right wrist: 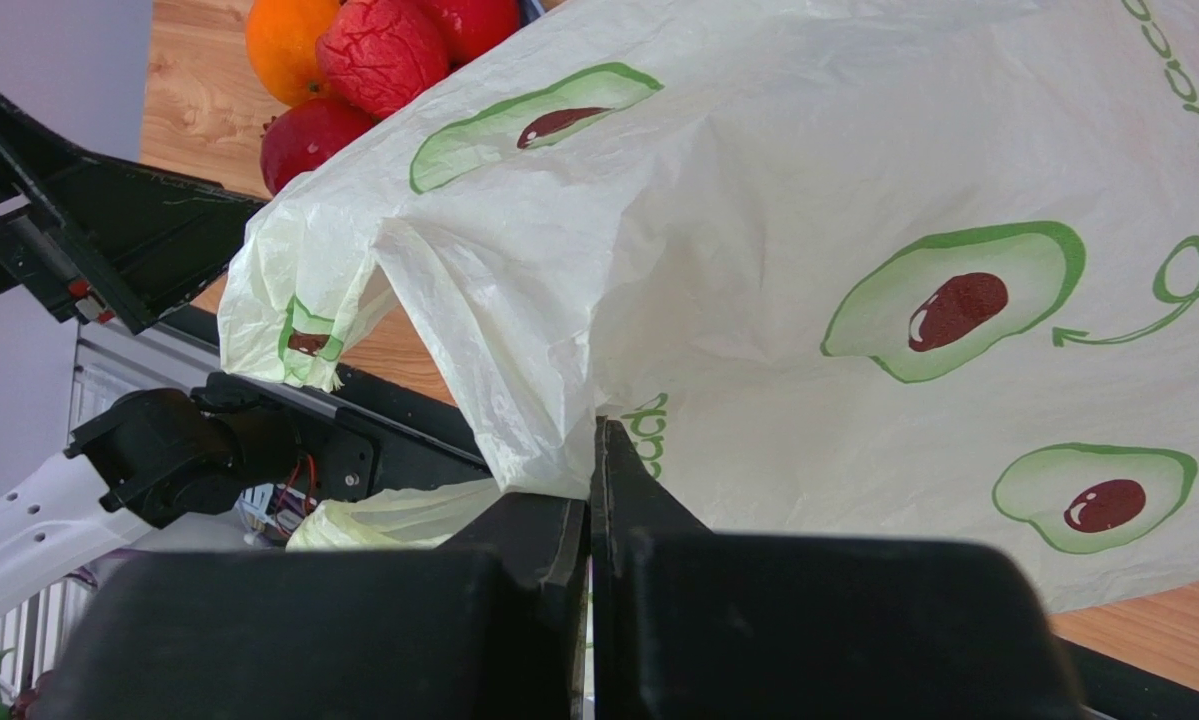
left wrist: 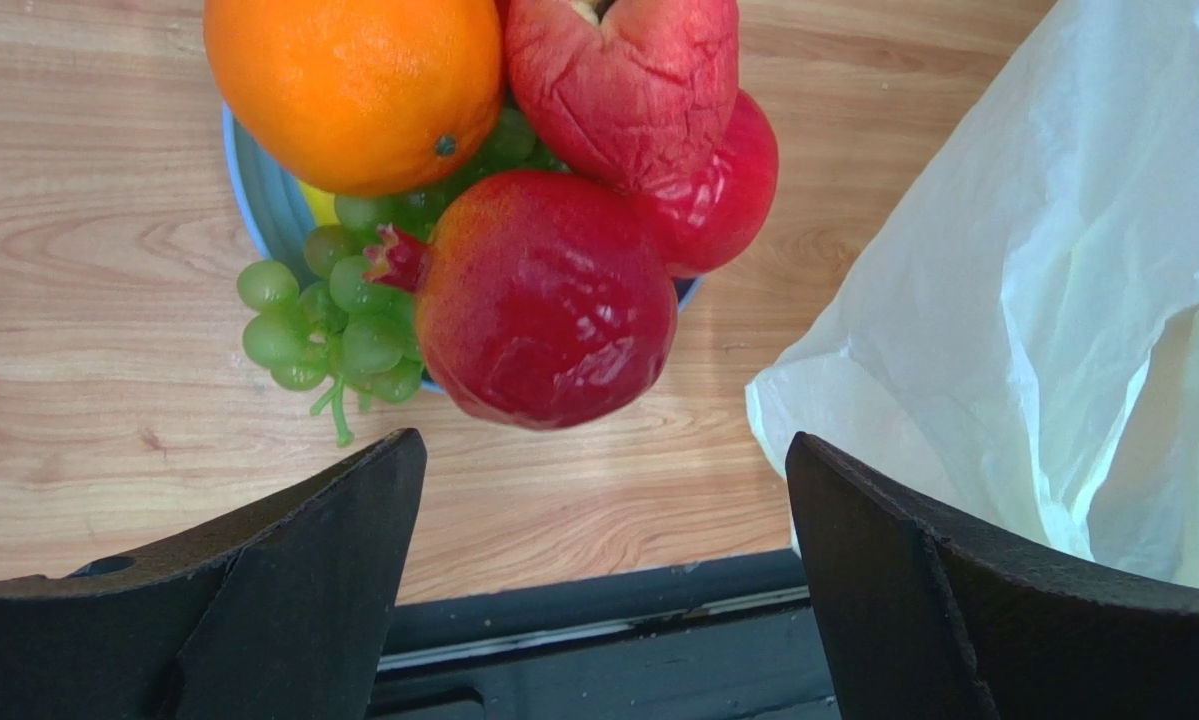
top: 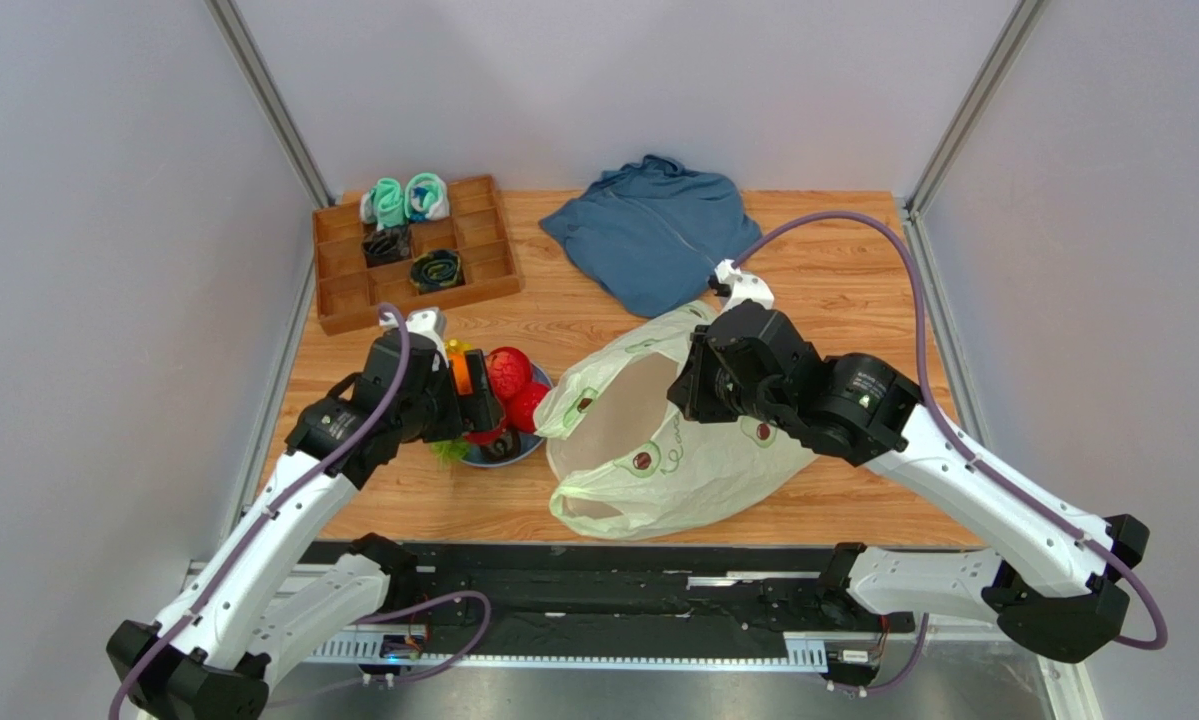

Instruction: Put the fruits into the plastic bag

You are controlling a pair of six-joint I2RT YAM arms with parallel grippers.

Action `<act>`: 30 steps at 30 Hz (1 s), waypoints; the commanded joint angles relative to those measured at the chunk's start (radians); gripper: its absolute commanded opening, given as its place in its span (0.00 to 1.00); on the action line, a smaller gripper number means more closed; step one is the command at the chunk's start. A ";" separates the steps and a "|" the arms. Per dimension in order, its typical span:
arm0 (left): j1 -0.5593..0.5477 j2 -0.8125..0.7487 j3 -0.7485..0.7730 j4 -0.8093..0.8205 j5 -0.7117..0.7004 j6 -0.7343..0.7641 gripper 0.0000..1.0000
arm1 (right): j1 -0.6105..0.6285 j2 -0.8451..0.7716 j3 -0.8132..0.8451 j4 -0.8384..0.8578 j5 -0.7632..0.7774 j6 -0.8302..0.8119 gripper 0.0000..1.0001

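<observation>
hovering over the heaped fruits (top: 497, 393) with my left gripper (left wrist: 602, 458), i have both fingers spread wide and nothing between them. what matters is the line from those fingers to the nearest piece. the big glossy red fruit (left wrist: 545, 300) sits straight ahead of the gap, close to centred between the two tips, perhaps a touch toward the left one. it is on the near side of the pile, in the blue bowl (left wrist: 260, 188). it is roundish, so no long axis decides the grasp; its small crown points sideways toward the grapes (left wrist: 327, 315), which spill over the rim beside it. the orange (left wrist: 353, 68) and a wrinkled red fruit (left wrist: 620, 83) lie beyond it, farther from my tips, and another red one is tucked behind it, touching it.

the plastic bag (top: 665, 450) lies on the table (left wrist: 94, 300) to my right of the bowl, just beside it, its mouth turned toward the fruits. in my left wrist view its pale edge (left wrist: 1041, 270) reaches to just ahead of the tip of my right-hand finger.

my right gripper (right wrist: 592, 450) is clamped on a fold of the bag's rim, the two fingers pressed together with film pinched between, lifting that edge so the mouth gapes. i judge that arm is busy with the bag, so the left one, already above the bowl, is the nearer and the natural one to pick. the carry would be a short sideways trip to my right into the opening.
</observation>
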 commanded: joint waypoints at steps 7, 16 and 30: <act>0.059 0.050 -0.047 0.100 0.028 -0.004 0.99 | -0.006 -0.013 -0.003 0.067 -0.026 0.014 0.00; 0.066 0.070 -0.083 0.130 0.008 -0.018 0.99 | -0.006 -0.002 -0.003 0.080 -0.046 0.010 0.00; 0.082 0.127 -0.091 0.178 0.026 -0.003 0.99 | -0.006 0.025 0.009 0.100 -0.070 0.004 0.00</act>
